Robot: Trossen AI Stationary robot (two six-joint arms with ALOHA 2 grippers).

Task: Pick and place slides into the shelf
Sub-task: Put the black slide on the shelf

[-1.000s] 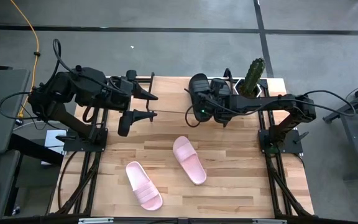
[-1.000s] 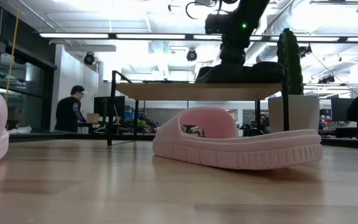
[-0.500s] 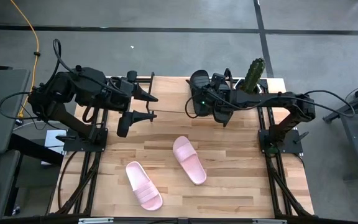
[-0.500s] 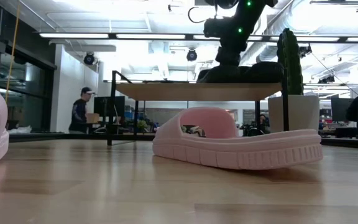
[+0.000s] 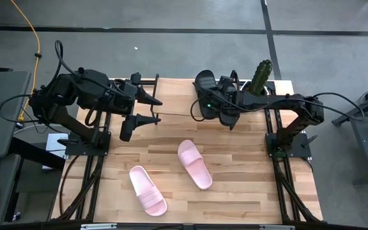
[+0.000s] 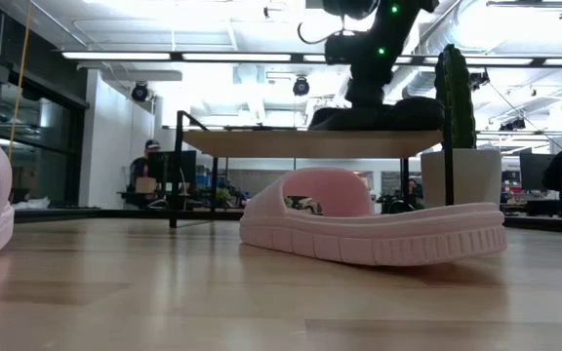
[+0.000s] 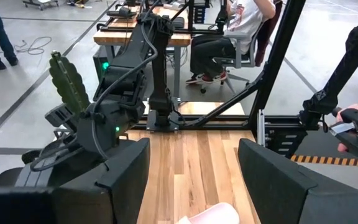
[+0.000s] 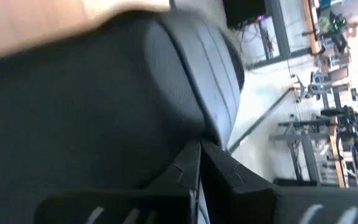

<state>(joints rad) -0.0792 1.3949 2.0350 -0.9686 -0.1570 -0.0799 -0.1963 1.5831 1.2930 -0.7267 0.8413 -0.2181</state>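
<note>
High view shows the right gripper (image 5: 204, 110) reaching over the far end of the shelf (image 5: 171, 86), its fingers pressed fully together and bearing on the black slides (image 5: 204, 89) that lie on the plank beside the cactus (image 5: 259, 78); whether it pinches a strap or only pushes against it cannot be made out. The right wrist view fills with the dark ribbed upper of a black slide, right against the closed fingers. The left gripper (image 5: 151, 110) waits at the left side of the table, fingers spread wide and holding nothing.

The two pale pink slides are on the table in front of the shelf: one (image 5: 194, 164) near the middle, its long axis running diagonally from far-left to near-right, the other (image 5: 147, 190) nearer the front edge and further left, lying on much the same diagonal. Both lie well apart from either gripper. By my reading the middle one is nearer the right arm, the front-left one nearer the left arm, so each would be met across its strap rather than along its length
</note>
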